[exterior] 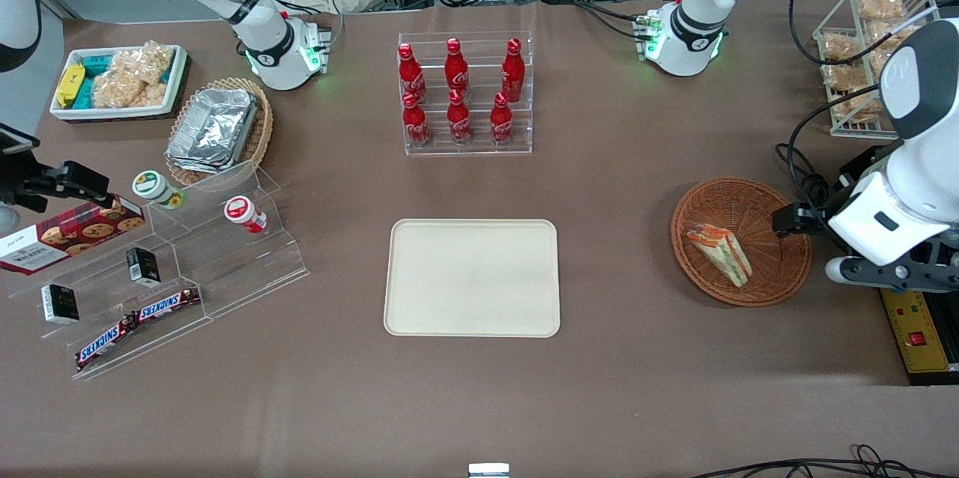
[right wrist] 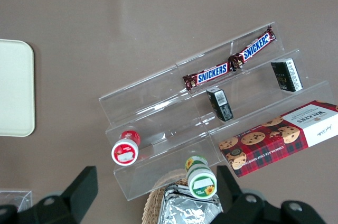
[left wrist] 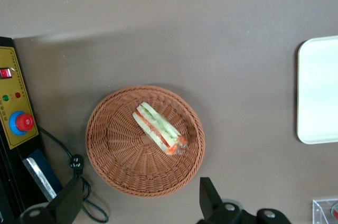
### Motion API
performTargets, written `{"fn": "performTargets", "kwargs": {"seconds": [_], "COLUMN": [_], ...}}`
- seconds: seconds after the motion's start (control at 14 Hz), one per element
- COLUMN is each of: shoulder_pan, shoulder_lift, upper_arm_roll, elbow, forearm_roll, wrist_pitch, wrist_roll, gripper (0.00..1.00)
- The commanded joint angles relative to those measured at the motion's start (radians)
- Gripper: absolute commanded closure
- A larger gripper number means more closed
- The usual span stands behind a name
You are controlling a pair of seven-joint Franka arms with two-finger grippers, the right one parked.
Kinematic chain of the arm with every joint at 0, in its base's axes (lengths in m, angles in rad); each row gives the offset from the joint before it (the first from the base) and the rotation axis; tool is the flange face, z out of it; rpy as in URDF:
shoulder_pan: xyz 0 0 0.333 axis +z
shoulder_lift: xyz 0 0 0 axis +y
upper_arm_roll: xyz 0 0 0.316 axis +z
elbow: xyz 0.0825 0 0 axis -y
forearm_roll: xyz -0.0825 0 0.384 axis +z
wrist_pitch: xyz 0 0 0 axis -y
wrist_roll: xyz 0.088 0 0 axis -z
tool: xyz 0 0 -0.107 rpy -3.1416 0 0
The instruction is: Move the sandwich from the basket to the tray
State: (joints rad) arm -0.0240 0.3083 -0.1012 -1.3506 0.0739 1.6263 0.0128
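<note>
The sandwich [exterior: 721,253], a wrapped wedge with green and orange-red layers, lies in the round reddish-brown basket [exterior: 779,268] toward the working arm's end of the table. My left gripper [exterior: 796,222] hovers above the basket's rim, clear of the sandwich. In the left wrist view the sandwich [left wrist: 159,129] lies near the middle of the basket [left wrist: 121,150]. There the gripper [left wrist: 140,203] is open wide and empty, with its black fingers [left wrist: 211,198] spread over the table just outside the rim. The cream tray [exterior: 472,277] lies empty mid-table; its edge shows in the wrist view [left wrist: 319,89].
A yellow control box with a red button [exterior: 918,328] and cables lie beside the basket, also seen in the wrist view [left wrist: 18,123]. A rack of red bottles [exterior: 466,92] stands farther from the camera than the tray. A wire rack of snacks [exterior: 869,51] stands near the working arm's base.
</note>
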Motion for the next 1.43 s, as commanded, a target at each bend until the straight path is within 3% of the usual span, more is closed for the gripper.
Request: {"fn": "performTargets", "kwargs": {"seconds": [0.0,0.36,0.79,1.07,1.36], "shoulder_pan": [-0.030,-0.011,-0.007,-0.016,-0.014], "shoulder_lift": [0.006,0.008,-0.009,0.057,0.123], "upper_arm_roll": [0.000,0.008,0.070,0.086,0.081], "elbow": [-0.036,-0.136,-0.358,-0.473,-0.481], "forearm_roll": [-0.002,0.006,-0.006,-0.005,-0.005], "wrist_pitch": [-0.079,-0.094,0.157,0.427,0.527], "wrist_roll": [-0.019,-0.017,-0.045,-0.334,-0.626], "gripper": [0.01,0.01,0.01,0.01,0.01]}}
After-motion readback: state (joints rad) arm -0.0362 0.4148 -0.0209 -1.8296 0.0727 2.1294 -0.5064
